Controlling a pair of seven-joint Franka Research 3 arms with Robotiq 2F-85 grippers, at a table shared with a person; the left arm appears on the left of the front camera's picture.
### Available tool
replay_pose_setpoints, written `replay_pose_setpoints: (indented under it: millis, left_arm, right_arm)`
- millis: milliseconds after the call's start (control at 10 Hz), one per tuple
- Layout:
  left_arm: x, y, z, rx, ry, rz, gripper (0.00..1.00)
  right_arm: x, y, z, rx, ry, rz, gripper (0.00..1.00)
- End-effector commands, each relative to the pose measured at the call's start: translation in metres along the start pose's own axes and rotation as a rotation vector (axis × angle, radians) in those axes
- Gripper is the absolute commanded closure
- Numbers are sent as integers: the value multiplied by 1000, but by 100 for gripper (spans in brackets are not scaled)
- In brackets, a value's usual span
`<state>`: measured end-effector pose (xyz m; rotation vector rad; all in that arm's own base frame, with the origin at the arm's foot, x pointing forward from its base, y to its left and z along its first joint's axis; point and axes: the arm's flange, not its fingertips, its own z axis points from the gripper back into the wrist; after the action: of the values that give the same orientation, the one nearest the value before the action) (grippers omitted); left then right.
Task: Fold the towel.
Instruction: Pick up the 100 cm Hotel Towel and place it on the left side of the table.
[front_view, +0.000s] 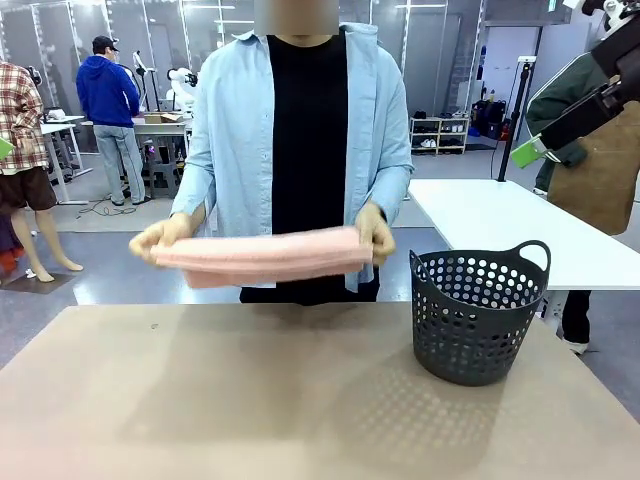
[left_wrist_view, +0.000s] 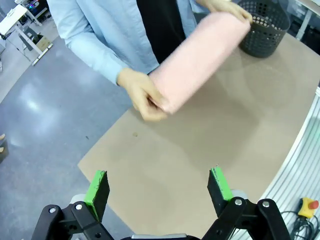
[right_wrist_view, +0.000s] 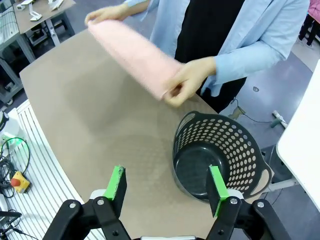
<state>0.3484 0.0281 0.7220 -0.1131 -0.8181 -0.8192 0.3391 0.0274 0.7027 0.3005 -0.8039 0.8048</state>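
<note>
— Starting closest in: spotting the left gripper (left_wrist_view: 157, 176) hanging high above the tabletop (left_wrist_view: 200, 145), green pads (left_wrist_view: 97, 187) standing far apart, clasping nothing.

— Agreeing. Seeing the same with the right gripper (right_wrist_view: 166, 174): jaws spread wide, holding nothing, looking down on the dark basket (right_wrist_view: 220, 155) just below and ahead of it.

— And locating the towel (front_view: 260, 258)?

— Finding it up in the person's hands, not in either gripper. Stretching sideways in front of the person's body as a long, flattened pink band, out at the far side of the tabletop.

— Being held at both ends, then?

— Yes. Pinching one short end with the hand (front_view: 160, 238) on the robot's left, clutching the other end with the hand (front_view: 375, 232) on the robot's right, near the basket's rim.

— Touching the tabletop at all?

— Appearing to hang clear above the far edge, though struggling to judge that gap from these angles.

— And counting the folds?

— Guessing at one at least; seeing only a smooth upper face and a rounded long edge.

— Placing the basket?

— Standing upright on the tabletop toward the robot's right, showing its perforated wall and looped handles.
</note>
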Motion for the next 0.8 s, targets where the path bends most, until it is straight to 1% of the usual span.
replay_pose_setpoints:
  millis: [0,700]
  left_arm:
    - [3,3,2,7,12,3,0]
    - [3,3,2,7,12,3,0]
  right_arm:
    - [3,-2,0,-12,2,-21,19]
    - [3,-2,0,-12,2,-21,19]
